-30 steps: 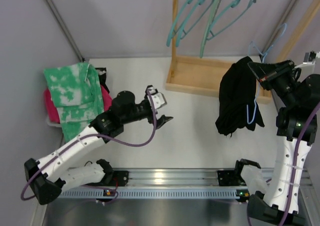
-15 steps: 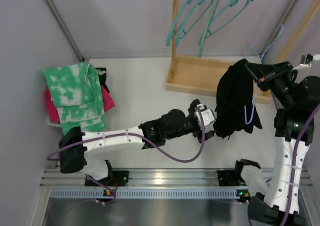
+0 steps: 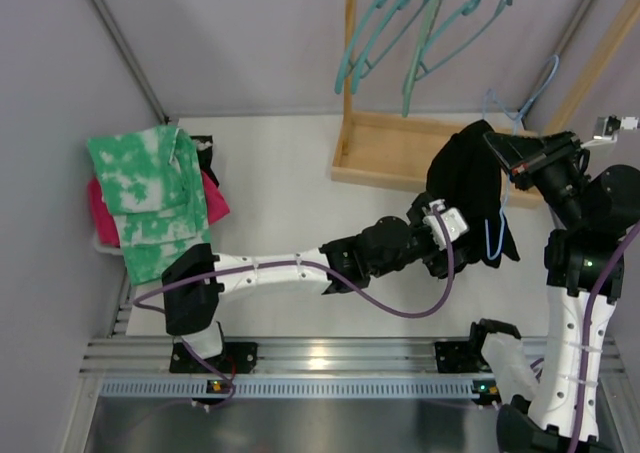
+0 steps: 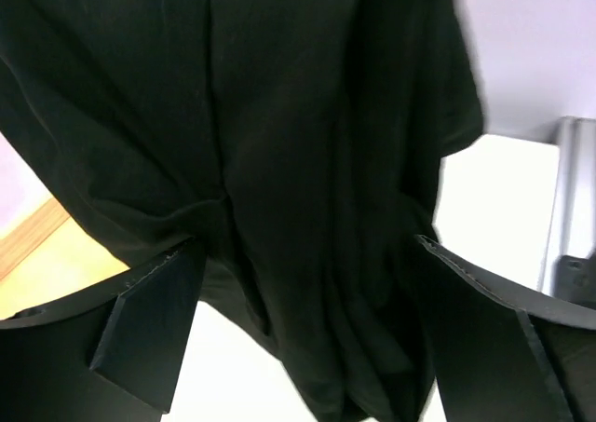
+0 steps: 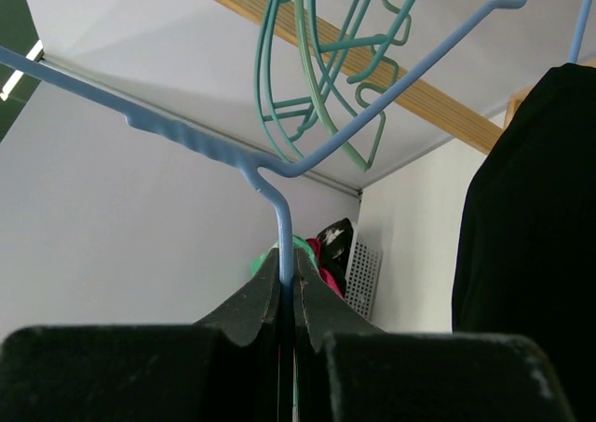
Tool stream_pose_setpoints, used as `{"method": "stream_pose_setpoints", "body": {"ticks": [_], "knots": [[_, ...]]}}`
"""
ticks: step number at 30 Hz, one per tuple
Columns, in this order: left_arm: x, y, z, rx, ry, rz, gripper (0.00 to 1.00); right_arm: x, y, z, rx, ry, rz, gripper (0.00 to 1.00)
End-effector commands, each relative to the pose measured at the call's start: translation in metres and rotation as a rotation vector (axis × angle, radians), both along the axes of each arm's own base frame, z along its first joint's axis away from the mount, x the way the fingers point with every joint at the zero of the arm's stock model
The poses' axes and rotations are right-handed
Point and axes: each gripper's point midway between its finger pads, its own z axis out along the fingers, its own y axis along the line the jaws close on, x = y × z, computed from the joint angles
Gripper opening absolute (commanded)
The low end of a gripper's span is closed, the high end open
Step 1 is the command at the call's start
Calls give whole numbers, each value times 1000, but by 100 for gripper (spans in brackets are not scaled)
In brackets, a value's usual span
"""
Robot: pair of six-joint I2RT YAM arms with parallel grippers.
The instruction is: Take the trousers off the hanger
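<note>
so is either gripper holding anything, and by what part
The right gripper is shut on the hanger, pinching a straight stretch of wire below a bend. The left gripper holds nothing: open, straddling the trousers.

Teal hangers [image 3: 420,53] on wood rack [image 3: 390,158]; grn/wht cloth [image 3: 150,193] at L

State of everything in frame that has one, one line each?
hanger: held up by its wire neck
trousers: draped on the hanger
right gripper: shut on the hanger
left gripper: open around the trousers
teal hangers: hanging, bare
green-and-white cloth: draped over pink cloth
</note>
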Motion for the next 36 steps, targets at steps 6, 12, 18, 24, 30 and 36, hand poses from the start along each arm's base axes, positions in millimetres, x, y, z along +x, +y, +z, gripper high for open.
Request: {"method": "stream_pose_setpoints", "body": {"ticks": [6,12,18,24,30,36], "knots": [[34,7,29,-70,-65,128,52,-25,15,37,8,-132,70,0],[46,25,41,-82,-83,204,0,-23,15,18,16,-79,72,0],[44,56,97,-163,-98,246,0,-5,8,-20,-53,-6,40,0],[56,90,169,-278,-68,302,0,13,2,-72,-64,106,33,0],[57,117,236,-399,-104,311,0,23,0,-111,-66,193,42,0],[44,137,291,-491,-173,282,0,28,-2,-137,-93,254,29,0]]}}
